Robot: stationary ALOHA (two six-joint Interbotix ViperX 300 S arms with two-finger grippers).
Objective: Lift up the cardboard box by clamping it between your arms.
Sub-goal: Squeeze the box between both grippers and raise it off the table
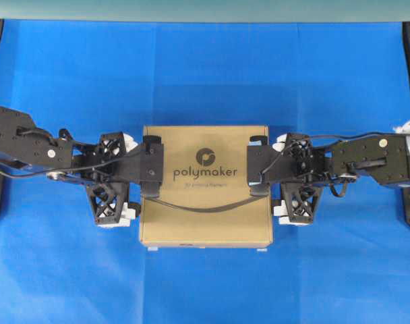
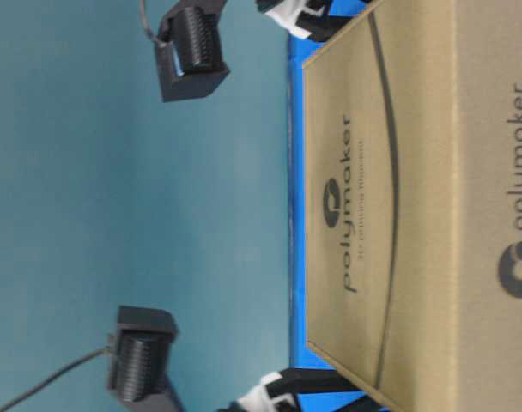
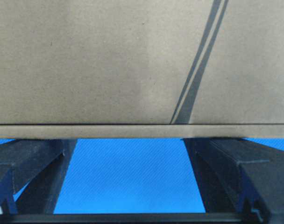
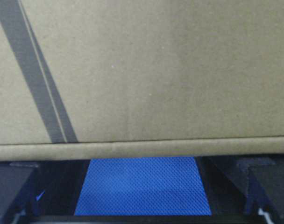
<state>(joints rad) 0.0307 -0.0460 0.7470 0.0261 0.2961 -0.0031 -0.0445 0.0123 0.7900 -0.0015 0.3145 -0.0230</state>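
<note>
Blue textured mat covered the worktop (image 1: 205,74). A teal wall strip ran along the 12 o'clock edge of the overhead view, and the same teal filled the left half of the table-level view, which was rotated sideways. Dark frame posts stood at the far 3 and 9 o'clock edges overhead.

The cardboard box (image 1: 205,185) sat dead centre on the mat, flat, brown, square, with a dark logo, "polymaker" text and a curved dark line on top. A second logo showed on its side face in the table-level view.

The left end effector (image 1: 121,177) sat at 9 o'clock of the box, fingers spread wide, with a flat black pad overlapping the box's 9 o'clock edge from above. The right end effector (image 1: 294,177) mirrored it at 3 o'clock, also spread wide, pad over the 3 o'clock edge. Neither was closed on anything.

Both wrist views were filled by brown cardboard up close, with blue mat visible below the box edge between the black fingers (image 3: 34,163). Could not tell whether the box was off the mat.
</note>
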